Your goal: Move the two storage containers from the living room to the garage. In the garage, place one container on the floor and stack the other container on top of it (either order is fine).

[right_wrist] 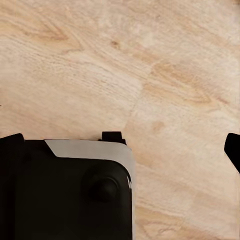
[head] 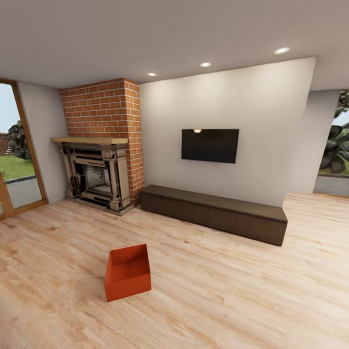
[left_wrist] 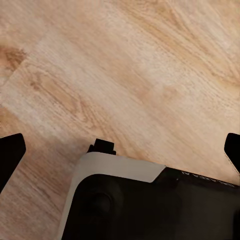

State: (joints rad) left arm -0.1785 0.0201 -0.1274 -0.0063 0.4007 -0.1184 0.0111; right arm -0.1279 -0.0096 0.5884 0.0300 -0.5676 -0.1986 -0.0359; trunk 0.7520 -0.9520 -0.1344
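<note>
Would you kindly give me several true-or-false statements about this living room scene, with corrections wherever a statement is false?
1. The storage container sits on the wood-plank floor. True.
2. The container has a lid on. False: it is open-topped.
3. The television hangs above the low cabinet. True.
4. The brick fireplace stands right of the cabinet. False: it stands left of it.
5. The left gripper holds the container. False: its fingers are apart over bare floor.

One storage container (head: 127, 278), one fireplace (head: 97, 177), three ceiling lights (head: 205, 64).
</note>
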